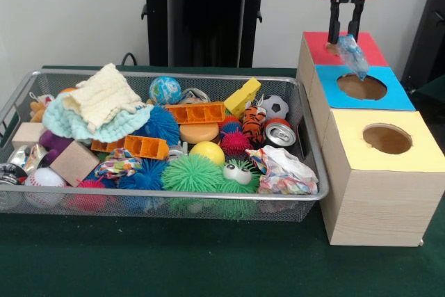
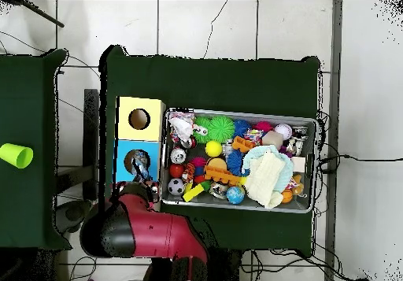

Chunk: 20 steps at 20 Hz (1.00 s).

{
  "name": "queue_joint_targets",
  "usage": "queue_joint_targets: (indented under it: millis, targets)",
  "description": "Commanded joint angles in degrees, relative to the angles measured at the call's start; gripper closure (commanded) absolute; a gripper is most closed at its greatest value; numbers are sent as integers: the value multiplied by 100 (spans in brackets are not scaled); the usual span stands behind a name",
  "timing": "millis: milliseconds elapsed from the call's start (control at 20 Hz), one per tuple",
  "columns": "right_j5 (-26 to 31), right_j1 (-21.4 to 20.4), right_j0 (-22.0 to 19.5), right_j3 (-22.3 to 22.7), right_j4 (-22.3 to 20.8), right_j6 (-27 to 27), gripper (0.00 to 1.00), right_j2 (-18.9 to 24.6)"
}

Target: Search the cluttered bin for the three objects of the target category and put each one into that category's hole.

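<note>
Front view is showing the gripper hanging over the row of three boxes beside the wire bin, its two dark fingers closed on the top of a crumpled clear plastic bottle that is dangling at a tilt, its lower end reaching toward the hole of the blue-topped box. The bottle is hanging roughly over the seam between the red-topped box and the blue one, so it is looking as if a drop into the blue hole is being lined up, though which hole is meant cannot be told for certain. In the overhead view the arm is reaching over the blue box and covering the red one, and the bottle itself can be made out there over the blue box's hole. As to progress, one item is being carried and is not yet released; whether anything is already lying inside the holes cannot be seen. The bin is holding a lot of clutter: a crushed soda can, a crumpled printed wrapper, spiky rubber balls, orange blocks, a knitted cloth, a small globe ball and wooden blocks. The can and the wrapper are looking like plausible remaining targets of the same kind, but that is a guess. The yellow-topped box is standing nearest the camera with nothing over it.
</note>
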Motion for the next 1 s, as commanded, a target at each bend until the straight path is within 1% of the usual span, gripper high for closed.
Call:
queue_joint_targets:
  millis: [50, 300, 650, 850, 1000]
  targets:
    - [457, 321, -6, -285, 324, 1302, 100, 59]
    - [580, 438, 163, -506, 418, 1367, 100, -80]
    - [639, 598, 283, -732, 539, 1330, 100, -189]
    - [827, 667, 374, -959, 630, 1336, 100, -287]
    - [868, 648, 386, -974, 652, 1331, 100, -301]
